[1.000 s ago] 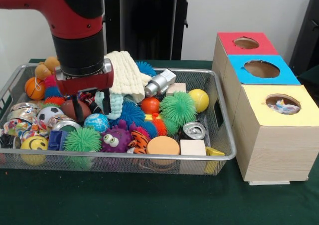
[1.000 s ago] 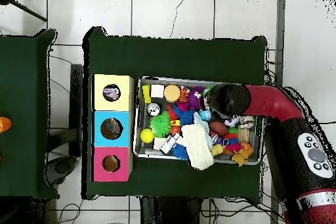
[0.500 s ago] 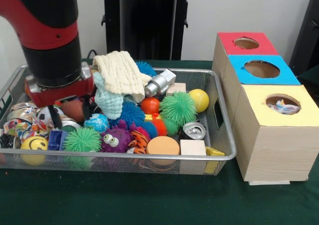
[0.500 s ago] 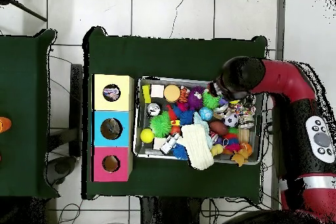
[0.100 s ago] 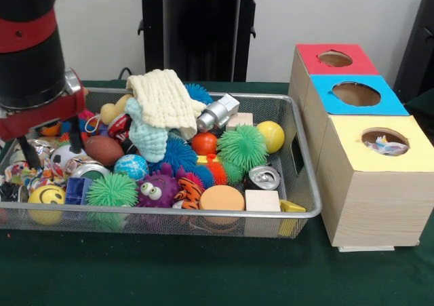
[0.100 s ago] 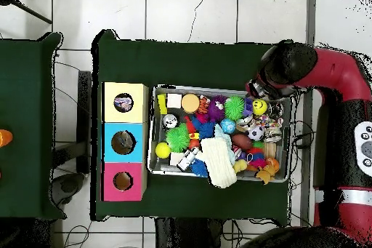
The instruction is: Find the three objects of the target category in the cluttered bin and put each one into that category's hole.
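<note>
The front camera sits raised and close, just off the near edge of the green-clothed desk (image 5: 203, 279), looking down at a slant across it toward a pale wall, so the silver wire-mesh bin of toys (image 5: 298, 184) fills the lower left and the wooden box with red, blue and yellow holed tops (image 5: 366, 204) stands at right. The overhead camera hangs high, facing straight down, taking in the whole desk (image 6: 196, 56) and surrounding white tiled floor (image 6: 189, 12). Both views share the bin (image 6: 154, 169), the box (image 6: 103, 143) and the red and black arm (image 5: 30, 41), turned half round between them
</note>
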`<state>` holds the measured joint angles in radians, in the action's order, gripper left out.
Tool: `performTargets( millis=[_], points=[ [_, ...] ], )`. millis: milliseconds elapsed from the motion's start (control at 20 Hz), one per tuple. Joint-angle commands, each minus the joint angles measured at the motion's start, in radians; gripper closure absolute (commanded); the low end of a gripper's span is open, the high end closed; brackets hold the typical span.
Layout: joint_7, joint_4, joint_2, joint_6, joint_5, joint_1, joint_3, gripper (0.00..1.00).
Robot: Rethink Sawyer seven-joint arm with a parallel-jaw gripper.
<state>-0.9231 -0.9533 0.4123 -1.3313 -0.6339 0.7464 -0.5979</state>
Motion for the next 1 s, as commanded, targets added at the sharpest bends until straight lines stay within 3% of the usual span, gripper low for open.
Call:
performTargets(
  millis=[50, 300, 800, 1000],
  points=[
    [0.352, -0.018, 0.027, -0.028, -0.028, 0.041, -0.023, 0.00],
    [0.320, -0.032, 0.008, 0.022, -0.027, 0.031, -0.022, 0.00],
    [0.235, -0.329, 0.058, 0.222, 0.008, 0.083, -0.030, 0.00],
    [0.206, -0.403, 0.066, 0.285, 0.016, 0.107, -0.033, 0.00]
  ],
)
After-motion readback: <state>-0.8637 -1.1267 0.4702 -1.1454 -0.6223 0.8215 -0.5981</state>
